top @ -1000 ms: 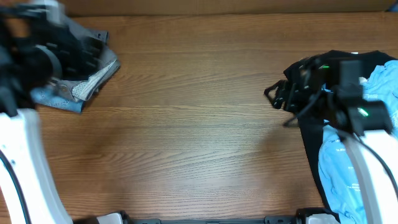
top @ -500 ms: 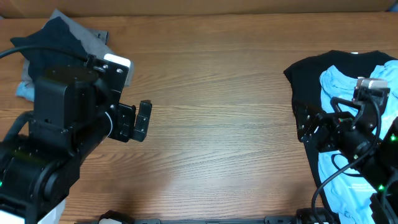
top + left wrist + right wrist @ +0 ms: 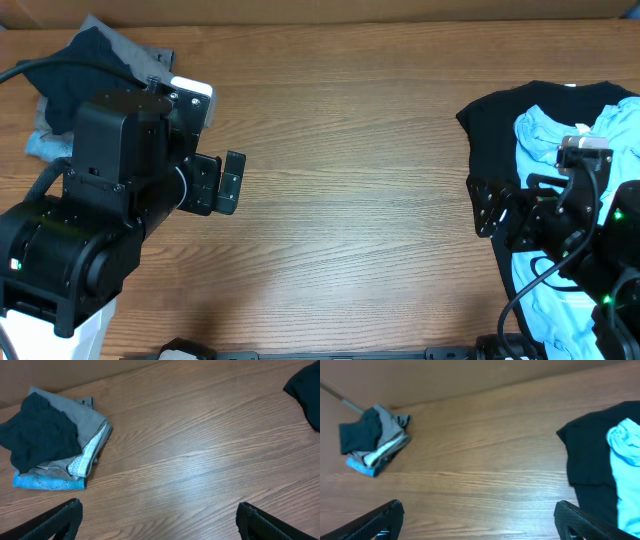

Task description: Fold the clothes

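Nearest the robot, both arms are hovering over the wooden table [image 3: 350, 150] with nothing in their grasp. The left gripper [image 3: 220, 183] is sitting at about 9 o'clock in the overhead view. In the left wrist view its fingertips [image 3: 62, 517] are showing only at the bottom corners, spread wide over bare wood. The right gripper [image 3: 487, 208] is hanging at about 3 o'clock, its fingers equally spread and empty, just beside the near edge of the unfolded pile.

That pile is lying at 3 o'clock: a black T-shirt [image 3: 505, 130] is spreading out flat, and a crumpled light blue garment [image 3: 550, 135] is resting on top of it. Farther off, at 10 o'clock, a folded stack [image 3: 75, 75] is sitting by the far edge, dark piece on top, grey and blue denim beneath.

The robot appears to be between garments, with one stack done and the pile waiting. The next move is probably calling for the right gripper to pinch only the light blue fabric, not the black layer under it. It would then bring the fabric to the bare centre, where the left gripper can help flatten it.
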`<state>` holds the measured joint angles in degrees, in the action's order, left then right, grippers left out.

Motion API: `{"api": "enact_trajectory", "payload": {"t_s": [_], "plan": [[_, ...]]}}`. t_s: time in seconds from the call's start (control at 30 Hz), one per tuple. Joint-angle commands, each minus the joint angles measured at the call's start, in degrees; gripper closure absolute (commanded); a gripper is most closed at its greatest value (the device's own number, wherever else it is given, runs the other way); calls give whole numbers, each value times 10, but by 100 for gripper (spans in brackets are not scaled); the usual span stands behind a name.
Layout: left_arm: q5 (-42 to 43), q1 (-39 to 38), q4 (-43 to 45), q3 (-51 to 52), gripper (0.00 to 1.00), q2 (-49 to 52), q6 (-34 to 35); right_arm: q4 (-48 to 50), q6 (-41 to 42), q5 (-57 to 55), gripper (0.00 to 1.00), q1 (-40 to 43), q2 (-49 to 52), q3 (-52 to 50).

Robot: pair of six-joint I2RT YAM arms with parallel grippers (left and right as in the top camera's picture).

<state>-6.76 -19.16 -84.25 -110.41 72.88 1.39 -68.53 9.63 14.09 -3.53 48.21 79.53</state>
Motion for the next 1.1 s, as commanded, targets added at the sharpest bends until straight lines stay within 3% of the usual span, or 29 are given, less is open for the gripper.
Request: {"api": "enact_trajectory", "payload": {"t_s": [0.0, 0.1, 0.3, 0.57, 0.83, 1.07], "plan": [[-11, -4, 1, -4, 0, 5, 8, 55, -24, -72, 0, -6, -34, -18], [-11, -4, 0, -4, 0, 6, 8, 149, -46, -103, 0, -6, -85, -87], [-11, -4, 1, -4, 0, 6, 8, 340, -53, -105, 0, -6, -223, -324], [-11, -4, 1, -4, 0, 6, 8, 479, -49, -50, 0, -6, -399, -593], [-11, -4, 0, -4, 0, 6, 8, 562, -49, -30, 0, -6, -480, -742], [-11, -4, 0, -4, 0, 6, 8, 600, -50, -24, 0, -6, -480, -770]]}}
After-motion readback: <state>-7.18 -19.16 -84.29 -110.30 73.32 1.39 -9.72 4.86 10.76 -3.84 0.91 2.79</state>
